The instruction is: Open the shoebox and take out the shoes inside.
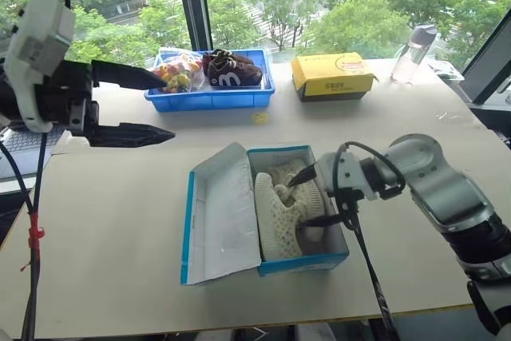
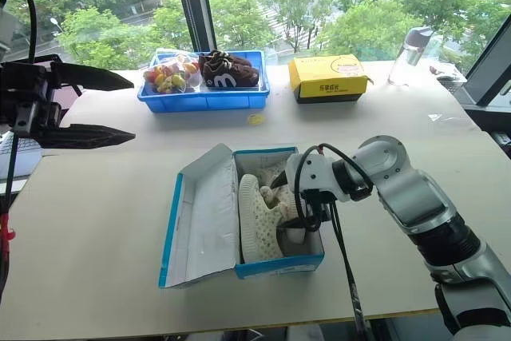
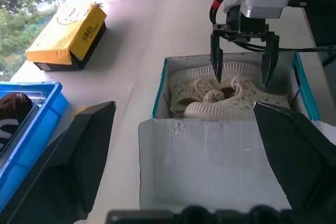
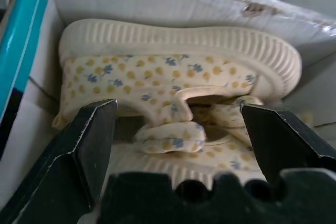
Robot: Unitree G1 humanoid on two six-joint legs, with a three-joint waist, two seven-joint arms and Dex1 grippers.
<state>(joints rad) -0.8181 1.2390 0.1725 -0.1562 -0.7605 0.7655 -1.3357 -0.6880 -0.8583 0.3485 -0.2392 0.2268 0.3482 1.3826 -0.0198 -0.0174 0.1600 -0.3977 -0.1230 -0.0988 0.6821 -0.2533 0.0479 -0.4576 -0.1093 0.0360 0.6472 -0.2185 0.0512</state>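
The blue shoebox (image 1: 303,264) lies open in the middle of the table, its white-lined lid (image 1: 223,217) folded flat to the left. Two cream-white shoes (image 1: 281,212) with small flower prints lie on their sides inside it. My right gripper (image 1: 299,202) reaches into the box from the right, open, with one finger on each side of the nearer shoe's (image 4: 173,85) opening and nothing gripped. The left wrist view shows the same right gripper (image 3: 241,74) spread over the shoes (image 3: 220,98). My left gripper (image 1: 168,108) hangs open above the table's far left, well away from the box.
A blue bin (image 1: 209,100) at the back holds dark brown shoes (image 1: 231,69) and a bag of coloured items (image 1: 180,73). To its right are a yellow box (image 1: 331,76) and a water bottle (image 1: 413,53). A small yellow scrap (image 1: 260,117) lies behind the shoebox.
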